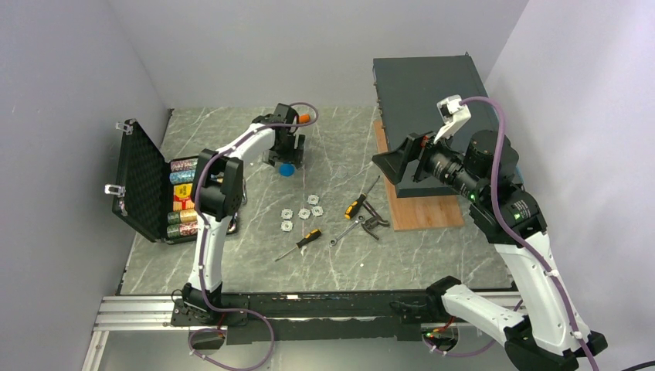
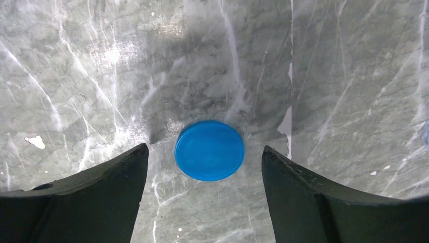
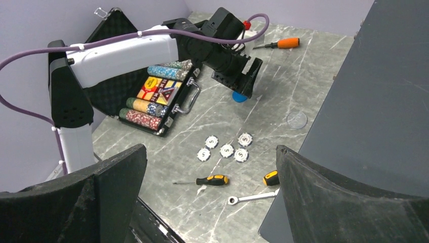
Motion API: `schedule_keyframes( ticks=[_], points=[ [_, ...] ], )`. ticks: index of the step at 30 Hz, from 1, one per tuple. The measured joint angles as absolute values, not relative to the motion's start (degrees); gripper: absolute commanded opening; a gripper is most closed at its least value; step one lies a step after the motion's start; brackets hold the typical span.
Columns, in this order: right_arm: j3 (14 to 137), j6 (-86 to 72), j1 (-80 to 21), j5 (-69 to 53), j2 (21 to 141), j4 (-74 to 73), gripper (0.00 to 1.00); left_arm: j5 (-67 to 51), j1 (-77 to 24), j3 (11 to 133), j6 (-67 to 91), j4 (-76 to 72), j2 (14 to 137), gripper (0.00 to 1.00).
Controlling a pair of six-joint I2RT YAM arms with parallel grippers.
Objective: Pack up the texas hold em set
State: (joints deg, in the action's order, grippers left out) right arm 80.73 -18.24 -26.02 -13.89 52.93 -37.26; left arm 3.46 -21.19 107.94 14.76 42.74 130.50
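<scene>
The grey marble-patterned tabletop [image 1: 332, 263] carries everything. The largest thing on it is a dark flat rectangular box [image 1: 432, 100], far to the right of the small black hard case [image 1: 143, 182] and farther back, resting on a brown wooden board [image 1: 421, 210].

The case lies open, its egg-crate foam lid standing upright on the side away from the box. Rows of multicoloured poker chips [image 1: 183, 197] fill its tray, with a printed card pack among them, and its metal handle faces the box.

The white left arm [image 1: 212, 193] rises just in front of the case and reaches right and back from it. The right arm [image 1: 525, 232] is well right of the case.

An orange-handled screwdriver [image 3: 283, 43] lies right of the case, behind the left tool [image 1: 287, 162]. Two yellow-and-black-handled screwdrivers [image 1: 309, 238] [image 1: 354, 206] and a silver wrench [image 1: 345, 233] lie right of the case and nearer the arm bases.

Five white round chips [image 1: 303, 212] sit in a loose cluster right of the case, between it and the wrench.

A flat round blue disc [image 2: 209, 150] lies right of the case and slightly behind it. The left tool is spread wide with one finger on each side of this disc, and a strip of bare tabletop shows on both sides.

The right tool [image 3: 210, 151] is spread wide too, holding nothing, raised well right of the case.
</scene>
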Motion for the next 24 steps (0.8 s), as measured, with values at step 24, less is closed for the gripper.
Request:
schedule_keyframes(
  ticks=[24],
  points=[
    [81.49,-19.73,-26.02,-13.98,54.33,-37.26,1.0,7.4,-23.38,113.14,15.53,48.88,134.13,0.62]
  ],
)
